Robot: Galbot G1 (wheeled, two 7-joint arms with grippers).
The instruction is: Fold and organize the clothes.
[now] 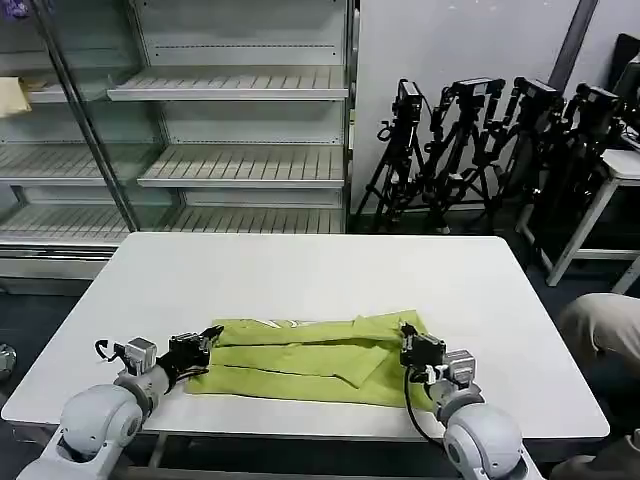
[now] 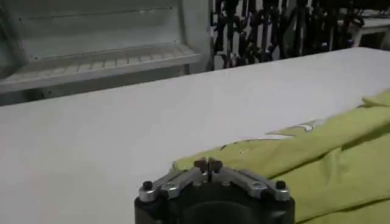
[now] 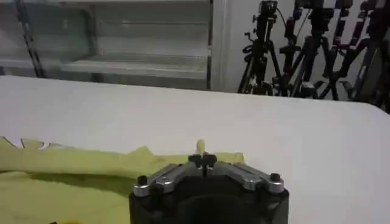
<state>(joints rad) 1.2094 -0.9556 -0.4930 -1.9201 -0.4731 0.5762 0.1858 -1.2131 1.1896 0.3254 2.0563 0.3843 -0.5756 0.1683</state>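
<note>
T-shirt (image 1: 305, 360) lies as a folded band near the front edge of the surface (image 1: 320, 275). Left gripper (image 1: 207, 343) and right gripper (image 1: 408, 343) each have jaws clenched on an end. I judge the fabric thin, limp, light; best pinched at corners

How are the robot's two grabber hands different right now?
The left gripper pinches the T-shirt at its left end; the right gripper pinches the right end. The left gripper reaches in slanted from the side; the right gripper points more straight ahead. Both are shut on the fabric, low over the white table.
</note>
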